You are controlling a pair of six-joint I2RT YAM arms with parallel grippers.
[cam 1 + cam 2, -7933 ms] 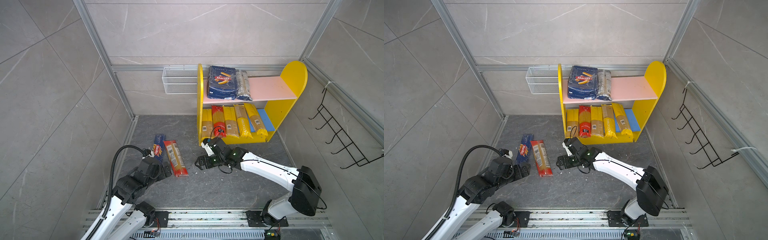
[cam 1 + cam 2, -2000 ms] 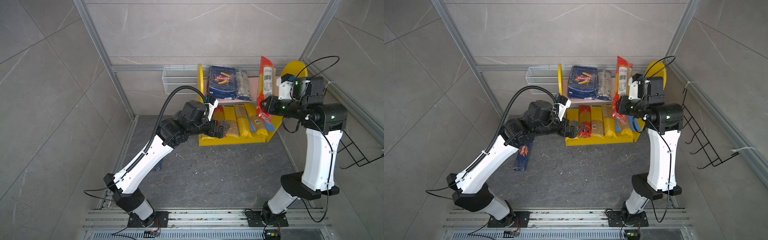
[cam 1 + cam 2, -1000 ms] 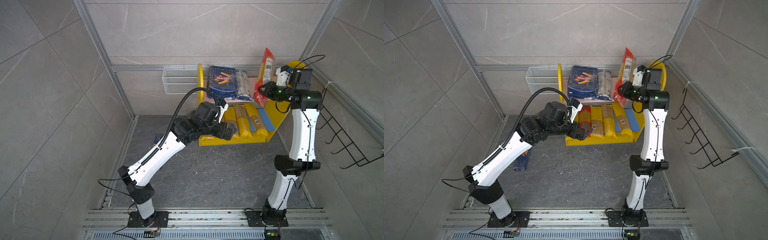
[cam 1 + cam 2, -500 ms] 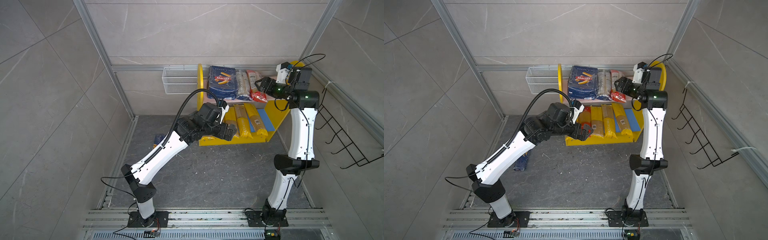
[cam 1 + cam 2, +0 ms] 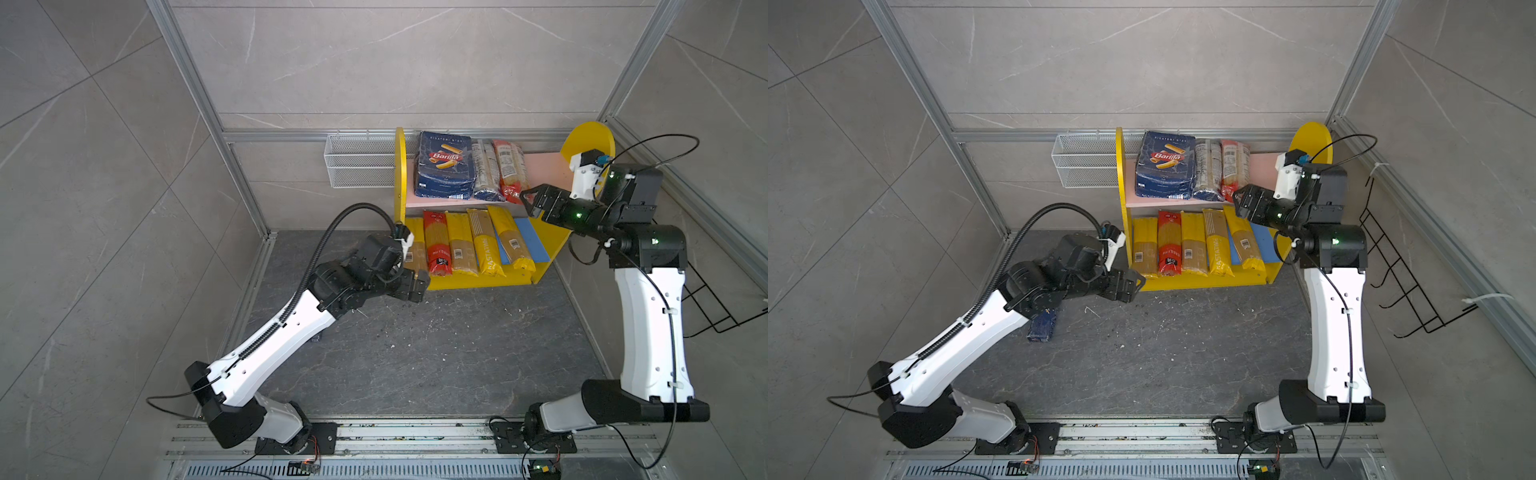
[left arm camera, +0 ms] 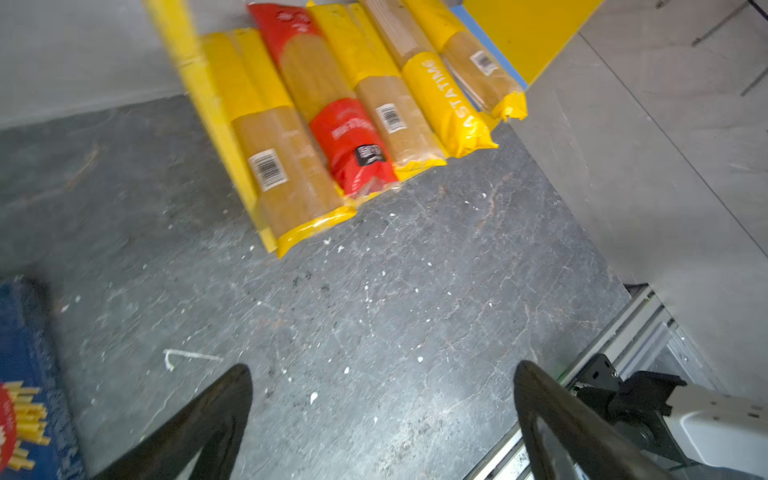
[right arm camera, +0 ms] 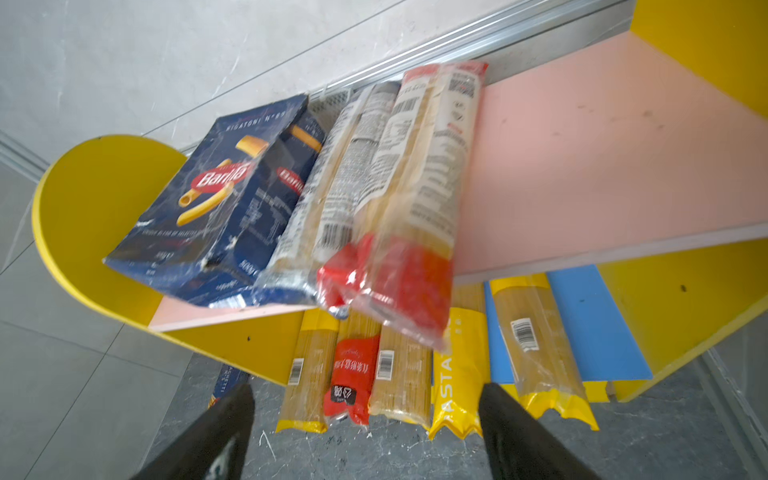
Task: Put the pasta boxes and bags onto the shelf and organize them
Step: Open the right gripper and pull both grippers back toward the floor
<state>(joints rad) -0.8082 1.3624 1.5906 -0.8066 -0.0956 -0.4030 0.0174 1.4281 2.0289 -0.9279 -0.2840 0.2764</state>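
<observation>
**Pasta boxes and bags: eight on the shelf (image 5: 590, 139), one box on the floor**

On the shelf's pink upper board (image 5: 544, 168), the rigatoni box (image 5: 444, 166) lies at the left side panel. The dark bag (image 5: 485, 172) touches the box, and a red-and-clear bag (image 5: 510, 164) touches the dark bag. In the right wrist view this bag's red end hangs over the board's front edge.

On the blue lower board (image 5: 1266, 249) five bags lie side by side. From the shelf's left panel they are the leftmost yellow bag (image 5: 1144, 245), a second red-and-clear bag (image 5: 1169, 245), the middle yellow bag (image 5: 1192, 241), the PASTATIME bag (image 5: 1217, 245) and the rightmost yellow bag (image 5: 1244, 241).

The spaghetti box (image 5: 1042, 326) lies on the floor, well apart from the shelf's left front corner and partly under the left arm.

The right gripper (image 5: 525, 203) hangs just in front of the upper board's edge, near the overhanging red end. Its jaws are apart with nothing between them. The left gripper (image 5: 1136, 286) hangs high by the shelf's left front corner, jaws spread wide and empty.
</observation>
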